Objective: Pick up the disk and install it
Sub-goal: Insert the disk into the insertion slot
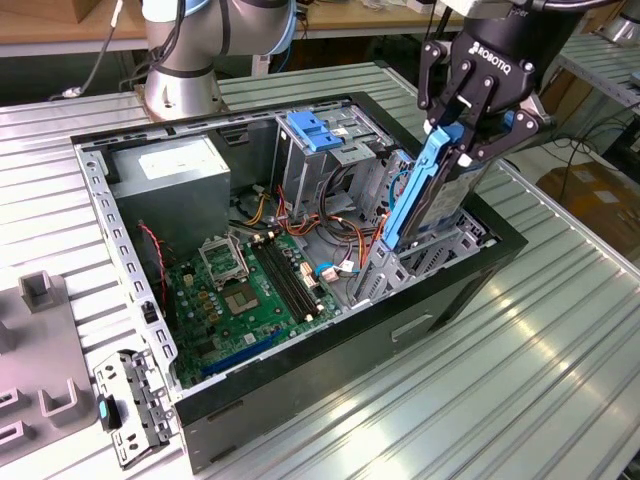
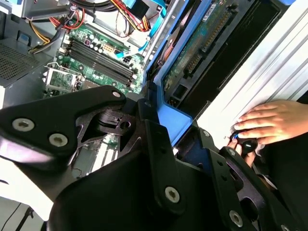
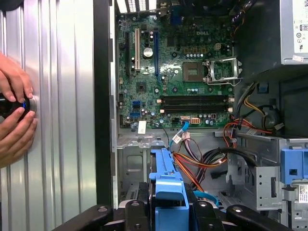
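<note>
The disk is a silver drive with light-blue side rails. It hangs tilted on edge, its lower end down in the metal drive cage at the exterior view's right side of the open computer case. My gripper is shut on the disk's upper end. In the second wrist view the disk's green circuit underside and blue rail lie between the black fingers. The first wrist view has the blue rail in front of the gripper.
Inside the case lie a green motherboard, loose cables, a grey power-supply box and a blue latch on the upper cage. A person's hands hold a small dark object on the ribbed table. Grey fixtures stand at the exterior view's left.
</note>
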Robot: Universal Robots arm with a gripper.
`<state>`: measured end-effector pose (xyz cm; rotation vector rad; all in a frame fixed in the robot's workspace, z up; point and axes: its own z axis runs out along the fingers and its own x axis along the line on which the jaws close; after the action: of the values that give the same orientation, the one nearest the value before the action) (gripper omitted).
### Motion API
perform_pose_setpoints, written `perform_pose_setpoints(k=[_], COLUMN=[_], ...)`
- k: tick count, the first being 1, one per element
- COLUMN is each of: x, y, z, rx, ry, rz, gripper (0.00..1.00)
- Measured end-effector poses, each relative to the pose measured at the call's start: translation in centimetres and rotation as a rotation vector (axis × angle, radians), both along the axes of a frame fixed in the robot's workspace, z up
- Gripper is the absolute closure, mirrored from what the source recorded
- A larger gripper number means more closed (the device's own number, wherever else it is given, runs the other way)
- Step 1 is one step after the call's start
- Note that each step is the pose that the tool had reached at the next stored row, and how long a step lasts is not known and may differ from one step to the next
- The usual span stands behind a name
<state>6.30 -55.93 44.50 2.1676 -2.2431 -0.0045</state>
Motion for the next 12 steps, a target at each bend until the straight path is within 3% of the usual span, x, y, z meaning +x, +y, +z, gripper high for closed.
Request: perform_pose_setpoints(k=[12], x=[0.0], y=[0.0], z=[-0.86], rx=[0.0], ry=[0.0], rz=[0.0], gripper=[0.63])
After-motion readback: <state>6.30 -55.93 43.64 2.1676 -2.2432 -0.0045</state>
